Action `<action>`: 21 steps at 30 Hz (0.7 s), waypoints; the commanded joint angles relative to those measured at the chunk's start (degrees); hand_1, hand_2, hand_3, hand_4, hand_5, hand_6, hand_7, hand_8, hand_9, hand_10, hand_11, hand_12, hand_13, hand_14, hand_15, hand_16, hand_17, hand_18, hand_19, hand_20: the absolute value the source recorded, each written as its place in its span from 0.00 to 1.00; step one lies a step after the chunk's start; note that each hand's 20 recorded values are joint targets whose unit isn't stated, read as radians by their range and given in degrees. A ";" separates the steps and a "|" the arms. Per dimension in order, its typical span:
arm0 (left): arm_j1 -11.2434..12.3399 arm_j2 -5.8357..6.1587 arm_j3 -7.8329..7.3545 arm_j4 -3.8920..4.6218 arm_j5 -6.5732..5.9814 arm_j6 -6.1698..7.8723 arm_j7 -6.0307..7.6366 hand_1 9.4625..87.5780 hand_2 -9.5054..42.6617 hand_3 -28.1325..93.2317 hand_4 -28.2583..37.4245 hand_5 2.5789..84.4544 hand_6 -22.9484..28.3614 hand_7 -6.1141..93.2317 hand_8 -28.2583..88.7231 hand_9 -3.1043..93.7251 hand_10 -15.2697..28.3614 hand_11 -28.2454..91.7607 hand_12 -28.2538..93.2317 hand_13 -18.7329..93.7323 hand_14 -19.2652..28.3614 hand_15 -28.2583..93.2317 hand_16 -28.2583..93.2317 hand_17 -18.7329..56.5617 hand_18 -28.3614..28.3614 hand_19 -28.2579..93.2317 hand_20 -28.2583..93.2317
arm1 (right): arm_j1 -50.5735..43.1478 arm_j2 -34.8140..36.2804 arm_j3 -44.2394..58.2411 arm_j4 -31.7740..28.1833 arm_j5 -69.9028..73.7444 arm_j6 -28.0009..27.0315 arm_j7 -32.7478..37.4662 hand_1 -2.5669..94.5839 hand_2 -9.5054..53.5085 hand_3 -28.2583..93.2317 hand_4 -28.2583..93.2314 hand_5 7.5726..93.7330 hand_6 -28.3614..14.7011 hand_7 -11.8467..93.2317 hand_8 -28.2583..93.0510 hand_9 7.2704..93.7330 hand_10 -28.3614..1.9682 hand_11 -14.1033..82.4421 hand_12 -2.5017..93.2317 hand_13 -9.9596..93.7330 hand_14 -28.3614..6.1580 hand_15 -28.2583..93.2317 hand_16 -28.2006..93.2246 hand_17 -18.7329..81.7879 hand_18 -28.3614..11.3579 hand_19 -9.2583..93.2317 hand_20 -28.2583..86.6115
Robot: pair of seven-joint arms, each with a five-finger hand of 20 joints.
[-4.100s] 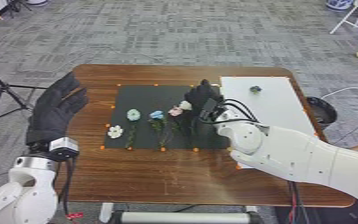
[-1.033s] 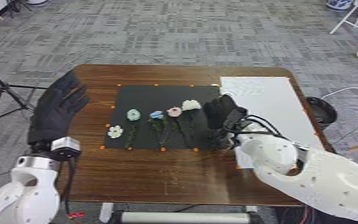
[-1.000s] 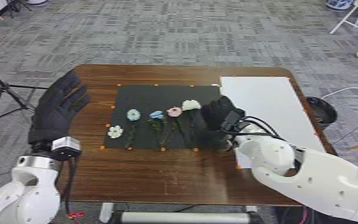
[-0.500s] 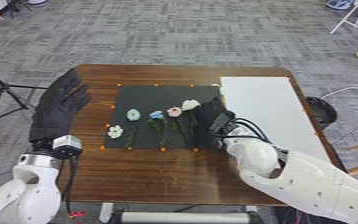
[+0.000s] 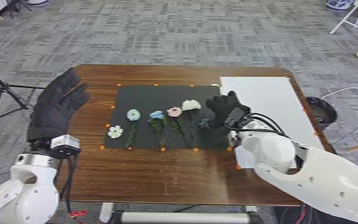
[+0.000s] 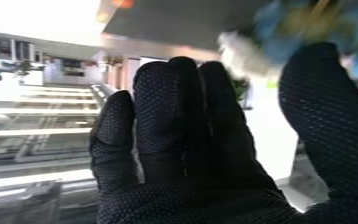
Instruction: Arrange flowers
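On the black mat (image 5: 149, 95) in the head view lie a white flower (image 5: 115, 131), a pale teal flower (image 5: 134, 115), a blue flower (image 5: 156, 114), a pink flower (image 5: 175, 111) and a larger white flower (image 5: 190, 104). A small dark bluish flower (image 5: 205, 122) rests right of them, just left of my right hand (image 5: 227, 106) over the mat's right edge. In the right wrist view my right hand (image 6: 189, 145) is open, fingers straight, with a blurred blue flower (image 6: 282, 20) beyond the thumb. My left hand (image 5: 55, 107) is open left of the mat.
A white board (image 5: 260, 92) adjoins the mat's right side, partly behind my right hand and arm. Small orange markers edge both. A black bin (image 5: 321, 111) stands off the table's right side, and a tripod (image 5: 7, 87) off its left.
The small bluish flower seen on the white board at first is gone from there; one now shows on the mat. My right hand has shifted right since half a second ago. The left hand stays put.
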 commanded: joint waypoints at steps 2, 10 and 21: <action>4.34 -0.95 -4.74 -2.43 4.79 -1.77 -3.74 0.25 0.07 0.78 0.10 0.31 0.51 0.25 0.17 0.24 0.61 0.41 0.39 0.31 0.72 0.43 0.26 0.15 0.81 0.54 0.31 | -7.62 6.18 18.27 -6.13 29.40 6.53 -16.22 0.27 0.00 0.95 0.00 0.27 0.51 0.41 0.13 0.31 0.48 0.45 0.28 0.45 0.51 0.78 0.39 0.34 0.23 0.77 0.69; 13.97 -4.31 -9.78 -4.63 6.94 3.88 -7.90 0.26 0.06 0.77 0.08 0.27 0.49 0.25 0.17 0.20 0.59 0.39 0.40 0.28 0.69 0.40 0.27 0.11 0.84 0.53 0.31 | -37.05 11.36 52.58 -10.98 82.70 -4.09 -40.69 0.25 0.11 0.96 0.04 0.26 0.56 0.28 0.15 0.26 0.53 0.26 0.25 0.32 0.51 0.41 0.41 0.24 0.20 0.48 0.45; 13.04 -8.25 -5.95 -5.38 10.59 2.64 -9.14 0.24 0.03 0.77 0.00 0.29 0.54 0.21 0.18 0.20 0.62 0.37 0.37 0.27 0.67 0.37 0.26 0.15 0.73 0.50 0.31 | -69.79 1.34 79.75 -18.51 93.43 -7.30 -41.95 0.14 0.20 0.90 0.05 0.27 0.61 0.18 0.17 0.25 0.59 0.15 0.22 0.28 0.52 0.20 0.50 0.14 0.19 0.34 0.37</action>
